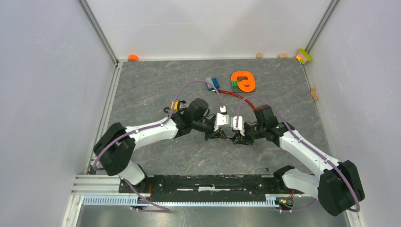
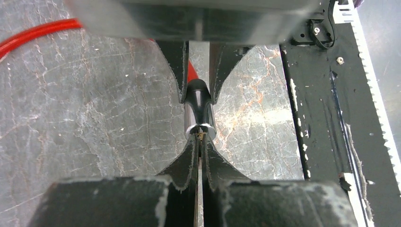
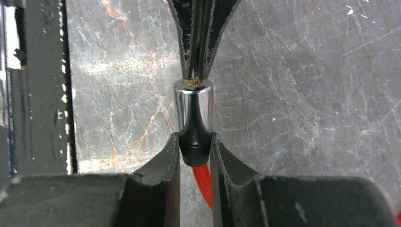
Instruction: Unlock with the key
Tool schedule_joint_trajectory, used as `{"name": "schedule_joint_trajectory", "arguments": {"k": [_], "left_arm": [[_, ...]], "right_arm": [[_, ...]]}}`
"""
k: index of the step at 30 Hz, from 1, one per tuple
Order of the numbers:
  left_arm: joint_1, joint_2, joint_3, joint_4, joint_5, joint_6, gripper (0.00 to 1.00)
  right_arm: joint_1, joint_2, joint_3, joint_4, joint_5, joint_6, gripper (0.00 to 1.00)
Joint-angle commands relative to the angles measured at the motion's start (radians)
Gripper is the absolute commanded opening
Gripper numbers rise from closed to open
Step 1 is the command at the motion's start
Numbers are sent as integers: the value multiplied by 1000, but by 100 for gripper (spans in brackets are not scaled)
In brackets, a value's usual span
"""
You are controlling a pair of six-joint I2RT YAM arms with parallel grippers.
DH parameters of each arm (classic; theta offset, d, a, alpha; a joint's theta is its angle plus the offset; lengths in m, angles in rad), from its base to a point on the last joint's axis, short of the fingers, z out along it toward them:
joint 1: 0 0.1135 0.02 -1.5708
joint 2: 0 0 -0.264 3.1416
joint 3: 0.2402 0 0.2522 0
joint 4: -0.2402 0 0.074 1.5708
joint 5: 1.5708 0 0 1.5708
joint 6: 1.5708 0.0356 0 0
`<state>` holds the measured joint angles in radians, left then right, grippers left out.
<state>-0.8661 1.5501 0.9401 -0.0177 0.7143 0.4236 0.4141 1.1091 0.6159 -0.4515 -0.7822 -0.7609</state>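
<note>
At the near edge the black mounting rail (image 1: 213,182) spans the space between the two arm bases. Beyond it is a strip of bare grey table (image 1: 156,85). Past that, mid-table, the arms meet tip to tip. The right gripper (image 3: 195,142) clamps the black neck of the chrome lock barrel (image 3: 193,106). The left gripper (image 2: 201,144) is pressed together against the barrel's end face, pinching a tiny sliver that seems to be the key (image 2: 200,135); it is too small to be sure. Behind them the red cable (image 1: 236,97) arcs away. A yellow padlock (image 1: 175,106) lies just beside the left forearm. Farther back an orange piece (image 1: 244,80) sits, with a green and a blue block to its left. Small wooden blocks (image 1: 259,56) line the far wall edge.
</note>
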Motion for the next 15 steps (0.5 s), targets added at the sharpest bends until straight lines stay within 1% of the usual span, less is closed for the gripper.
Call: {"name": "schedule_joint_trajectory", "arguments": {"k": [1, 5, 6, 8, 11, 13, 15], "left_arm": [[4, 23, -45, 73, 108, -131, 2], [73, 39, -127, 284, 181, -291, 3], [82, 41, -136, 307, 182, -312, 4], [92, 50, -139, 317, 178, -330, 4], [99, 74, -137, 326, 183, -399, 3], [107, 98, -144, 345, 196, -469, 2], [122, 131, -159, 395, 227, -554, 2]], "right_arm": [[31, -60, 17, 53, 220, -39, 0], [34, -109, -6, 62, 316, -53, 0], [35, -115, -10, 60, 327, -54, 0], [34, -123, -16, 59, 344, -51, 0], [37, -135, -46, 66, 341, -55, 1], [37, -141, -66, 70, 321, -68, 2], [38, -138, -77, 60, 284, -82, 5]]}}
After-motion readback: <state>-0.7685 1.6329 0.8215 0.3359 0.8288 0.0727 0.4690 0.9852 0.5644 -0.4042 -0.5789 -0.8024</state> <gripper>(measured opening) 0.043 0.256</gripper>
